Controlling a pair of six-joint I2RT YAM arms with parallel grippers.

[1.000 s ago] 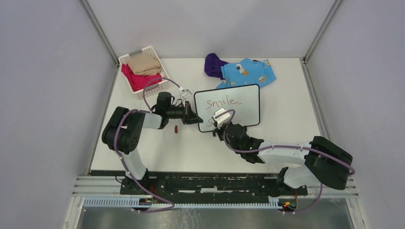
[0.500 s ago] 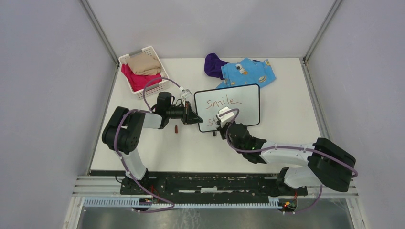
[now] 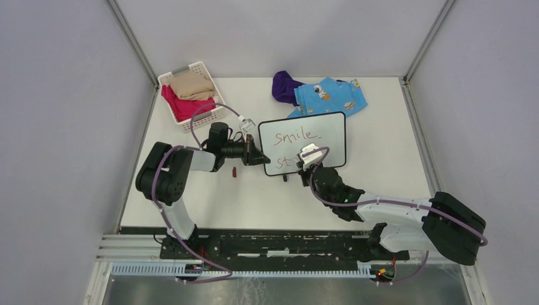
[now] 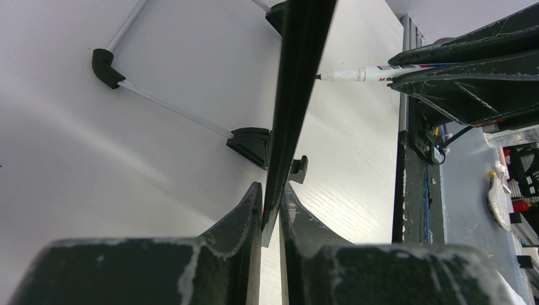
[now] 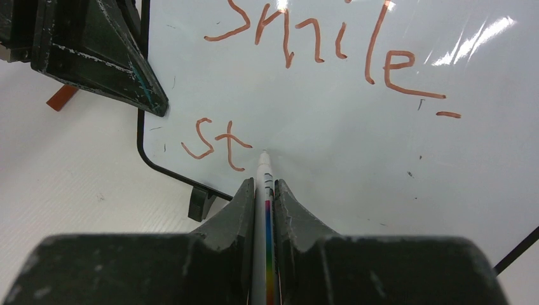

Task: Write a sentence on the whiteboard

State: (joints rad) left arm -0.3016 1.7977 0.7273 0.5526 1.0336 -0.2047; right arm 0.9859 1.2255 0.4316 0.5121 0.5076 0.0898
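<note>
Top: holding the board (image 3: 321, 136) mid-bench (image 3: 381, 165) by its left edge with the left end effector (image 3: 262, 158). Left wrist: clamping that edge, seen edge-on. Right wrist: pinching the marker (image 5: 264, 164) in the right end effector (image 5: 264, 185), writing the sentence (image 5: 318, 44); "st" down, likely needing "a" just rightward.

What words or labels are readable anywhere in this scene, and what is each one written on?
"smile", with a short dash after it: reddish-brown handwriting on the whiteboard, top line.
"st": same handwriting, second line, just left of the tip of the marker.
Print on the marker barrel: too small to read.
The blue cloth: cartoon pictures only, no readable words.
</note>
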